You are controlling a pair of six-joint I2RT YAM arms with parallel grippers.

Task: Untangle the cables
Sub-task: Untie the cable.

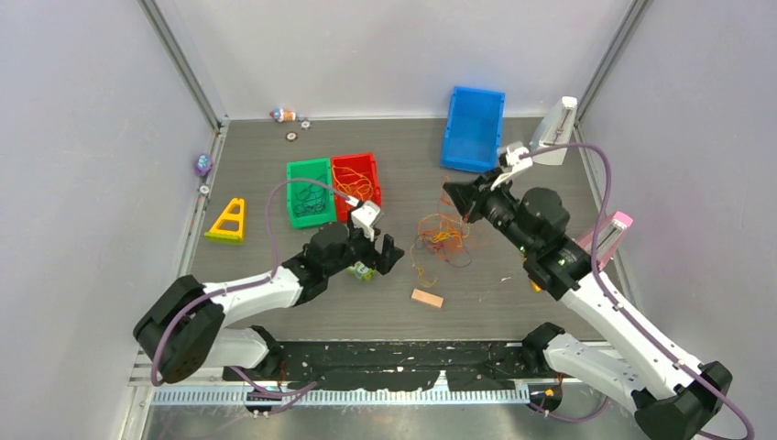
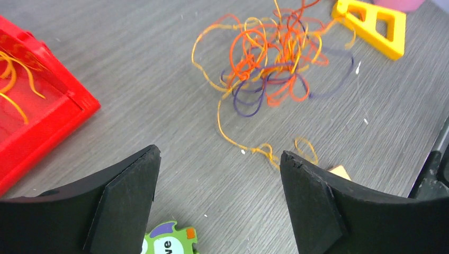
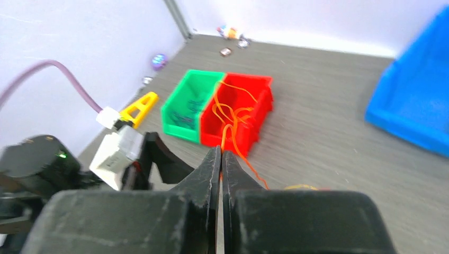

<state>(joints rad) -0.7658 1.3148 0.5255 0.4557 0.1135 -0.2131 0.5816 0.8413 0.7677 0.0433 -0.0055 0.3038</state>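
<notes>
The left gripper (image 2: 219,154) was held wide open with nothing between its jaws. The cables (image 2: 270,58) were seen lying on the table (image 2: 132,69) ahead of it as a loose tangle of orange, red and dark purple, with further orange strands in the red bin (image 2: 53,114). The right gripper (image 3: 221,153) was pressed fully shut, an orange strand being seen at its tips, though whether it was pinched could not be told.

Arms (image 1: 247,293) white with black joints; mauve cables (image 1: 600,183) alongside; black wedge fingers (image 2: 122,206); white camera housings (image 1: 365,217).
</notes>
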